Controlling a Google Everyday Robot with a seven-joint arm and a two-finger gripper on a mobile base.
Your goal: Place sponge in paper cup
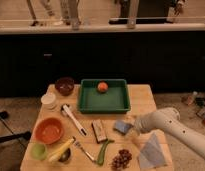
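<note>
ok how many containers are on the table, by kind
bowls: 2, maroon bowl, orange bowl
cups: 2, paper cup, green cup
trays: 1, green tray
total: 5
The gripper is by the sponge, not at any container.

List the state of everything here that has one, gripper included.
sponge: lying on the table, not in the cup.
paper cup: upright, far left, apart from the sponge.
gripper: low at the sponge's right edge.
green tray: holds one orange fruit.
cloth: folded, lying flat.
maroon bowl: upright.
</note>
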